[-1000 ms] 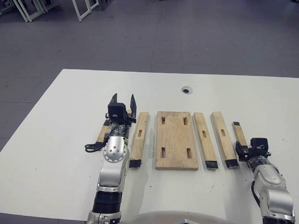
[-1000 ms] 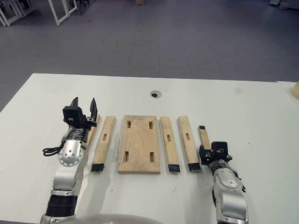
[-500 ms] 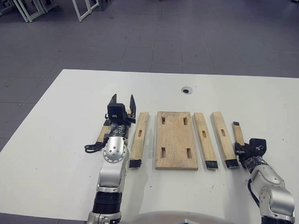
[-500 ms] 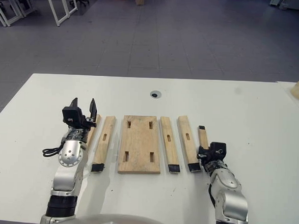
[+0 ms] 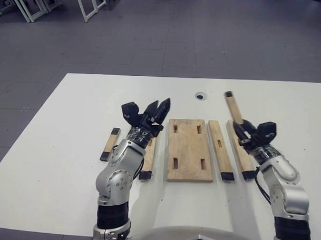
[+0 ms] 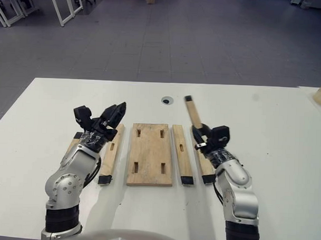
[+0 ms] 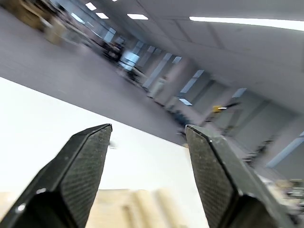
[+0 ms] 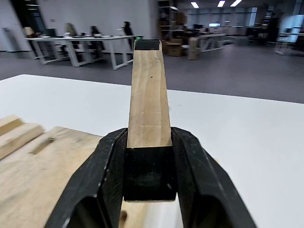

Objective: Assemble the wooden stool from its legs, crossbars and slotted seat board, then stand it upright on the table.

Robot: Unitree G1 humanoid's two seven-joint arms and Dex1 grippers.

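The left arm covers the far part of the left leg [image 5: 147, 162], so only its near half with the black tip can be seen. The right arm lies over the outer leg [image 5: 243, 162] and hides a part of it as well. In the left wrist view the wood below is blurred, and I cannot tell which piece it is.

The slotted seat board [image 5: 189, 150] lies flat in the middle of the white tabletop [image 5: 59, 148], with the middle leg [image 5: 220, 153] just beside it on the right. A second crossbar [image 5: 110, 144] lies at the left end of the row. A round cable hole [image 5: 200, 95] is behind the board.

The left pincer [image 5: 148, 110] is raised above the left leg, wide apart and holding nothing. The right pincer [image 6: 208, 136] is clamped on a short crossbar [image 5: 232, 106], which is off the tabletop and tilts away from the robot, black end on top. The right wrist view shows both fingers [image 8: 107, 175] pressing the bar's sides, which the head views do not make clear.
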